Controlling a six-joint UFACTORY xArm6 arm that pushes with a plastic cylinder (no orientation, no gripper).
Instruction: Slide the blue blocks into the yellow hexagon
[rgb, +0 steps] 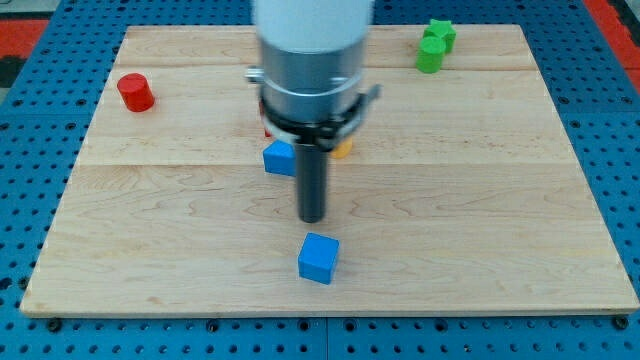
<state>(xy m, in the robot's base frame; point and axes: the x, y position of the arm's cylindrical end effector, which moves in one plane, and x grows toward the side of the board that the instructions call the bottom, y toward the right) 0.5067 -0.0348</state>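
A blue cube lies near the view's bottom centre. My tip is just above it in the view, a short gap away. A second blue block sits to the left of the rod, partly hidden by it. A yellow block, the hexagon, shows only as a sliver to the right of the rod, under the arm's body. A small bit of red shows at the arm's left edge.
A red cylinder stands at the view's top left. Two green blocks sit together at the top right. The wooden board lies on a blue pegboard.
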